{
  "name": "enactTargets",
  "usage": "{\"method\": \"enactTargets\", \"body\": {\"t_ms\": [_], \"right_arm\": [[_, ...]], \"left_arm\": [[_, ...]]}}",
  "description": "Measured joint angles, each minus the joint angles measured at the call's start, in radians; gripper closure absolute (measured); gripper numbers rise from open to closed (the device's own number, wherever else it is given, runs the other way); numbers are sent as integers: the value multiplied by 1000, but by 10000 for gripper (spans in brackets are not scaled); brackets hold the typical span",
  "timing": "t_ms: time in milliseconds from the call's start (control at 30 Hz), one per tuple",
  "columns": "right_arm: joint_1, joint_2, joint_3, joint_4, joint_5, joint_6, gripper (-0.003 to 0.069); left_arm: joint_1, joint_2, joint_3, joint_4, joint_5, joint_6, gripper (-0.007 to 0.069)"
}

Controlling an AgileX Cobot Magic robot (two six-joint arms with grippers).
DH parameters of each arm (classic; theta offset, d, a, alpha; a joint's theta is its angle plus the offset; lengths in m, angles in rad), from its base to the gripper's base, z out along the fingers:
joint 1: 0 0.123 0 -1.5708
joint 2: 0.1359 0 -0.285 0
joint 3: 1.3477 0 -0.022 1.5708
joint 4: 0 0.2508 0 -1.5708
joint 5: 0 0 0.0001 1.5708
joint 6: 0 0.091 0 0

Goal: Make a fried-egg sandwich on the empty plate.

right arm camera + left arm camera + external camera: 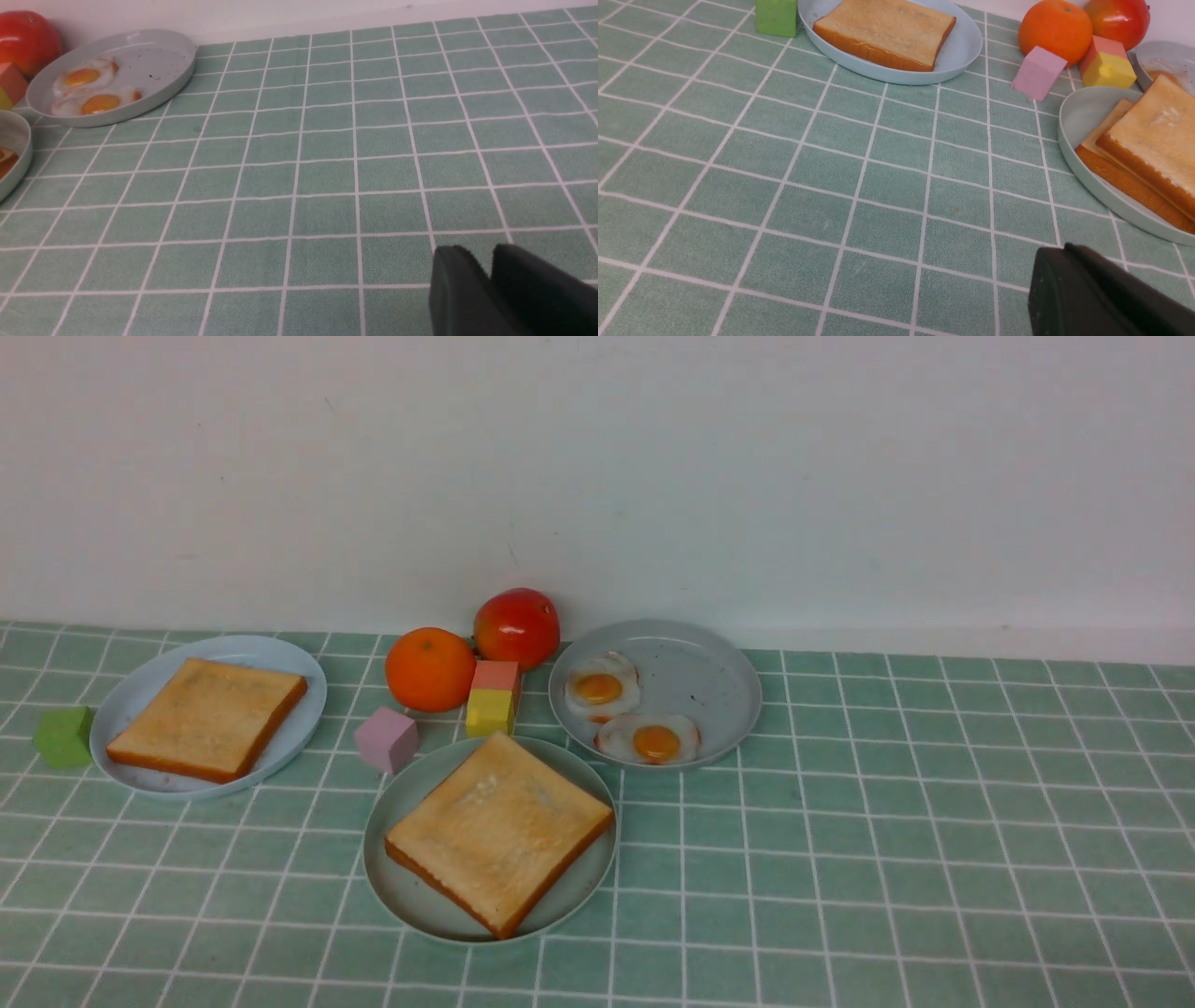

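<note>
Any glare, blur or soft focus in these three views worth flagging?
Front view: even, soft light, slightly hazy overall, a small highlight on the tomato, faint shadows under the plates. Left wrist view: sharp on the toast, with the left gripper a dark, blurred mass at the edge. Right wrist view: right gripper likewise soft; fried eggs slightly washed.

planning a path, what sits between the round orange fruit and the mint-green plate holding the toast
In the front view, two small blocks lie between the orange and the mint-green plate: a pink cube and a yellow cube.
</note>
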Motion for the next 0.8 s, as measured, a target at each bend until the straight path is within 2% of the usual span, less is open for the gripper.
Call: {"method": "enactTargets", "body": {"t_ms": [800], "right_arm": [[0, 0, 0, 0, 0, 0, 494]], "left_arm": [[0, 0, 0, 1, 0, 0, 624]]}}
